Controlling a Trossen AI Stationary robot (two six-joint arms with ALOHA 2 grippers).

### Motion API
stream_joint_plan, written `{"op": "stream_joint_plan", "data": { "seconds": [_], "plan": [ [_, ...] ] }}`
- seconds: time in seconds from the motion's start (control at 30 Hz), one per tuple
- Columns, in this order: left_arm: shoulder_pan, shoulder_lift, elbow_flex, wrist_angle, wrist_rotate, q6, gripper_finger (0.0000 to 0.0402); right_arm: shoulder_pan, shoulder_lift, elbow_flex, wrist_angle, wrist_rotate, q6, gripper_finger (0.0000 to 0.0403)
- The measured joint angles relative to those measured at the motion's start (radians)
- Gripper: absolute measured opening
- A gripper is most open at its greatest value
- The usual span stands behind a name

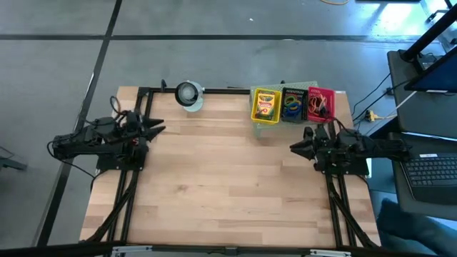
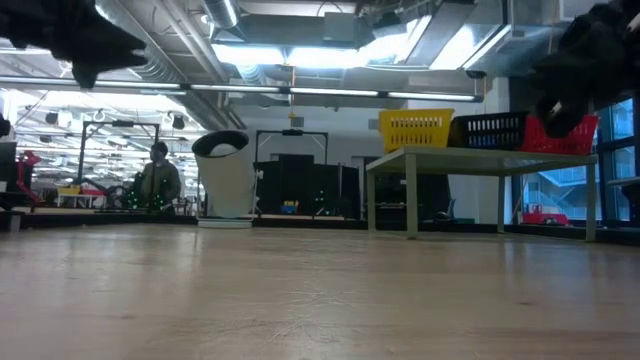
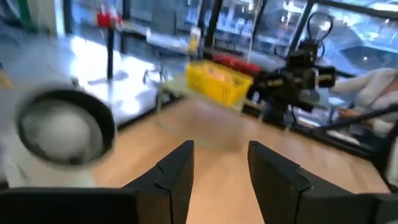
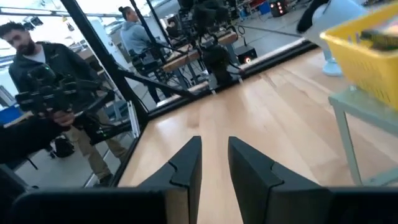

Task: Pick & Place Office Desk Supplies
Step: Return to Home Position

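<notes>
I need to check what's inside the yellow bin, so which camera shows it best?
The high view: it looks straight down into the yellow bin, showing the crayon box inside. The low and left wrist views show only its side wall, the right wrist view one corner.

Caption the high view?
Yellow bin, black bin, red bin abreast on the stand; left claw, right claw hover empty either side.

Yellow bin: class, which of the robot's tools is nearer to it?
Right. The right tool is a short way from the yellow bin; the left tool is far across the table, past the white lamp.
</notes>
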Motion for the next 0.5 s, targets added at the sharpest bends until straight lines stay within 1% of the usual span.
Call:
{"op": "stream_joint_plan", "data": {
  "seconds": [0.07, 0.17, 0.23, 0.3, 0.43, 0.5],
  "plan": [
    [0.0, 0.0, -0.024, -0.011, 0.022, -0.066, 0.0148, 0.0, 0.0, -0.019, -0.001, 0.006, 0.01, 0.008],
    [0.0, 0.011, -0.091, 0.04, 0.052, -0.146, 0.0148, 0.0, 0.0, -0.056, 0.033, 0.022, 0.059, 0.008],
    [0.0, 0.011, -0.132, 0.13, 0.068, -0.138, 0.0148, 0.0, 0.0, -0.074, 0.068, 0.018, 0.072, 0.008],
    [0.0, 0.009, -0.156, 0.203, 0.073, -0.097, 0.0148, 0.0, 0.0, -0.083, 0.098, 0.018, 0.073, 0.008],
    [0.0, 0.006, -0.215, 0.195, 0.076, -0.078, 0.0148, 0.0, 0.0, -0.095, 0.106, 0.013, 0.065, 0.008],
    [0.0, 0.006, -0.246, 0.243, 0.097, -0.067, 0.0148, 0.0, 0.0, -0.095, 0.11, 0.007, 0.061, 0.008]
  ]
}}
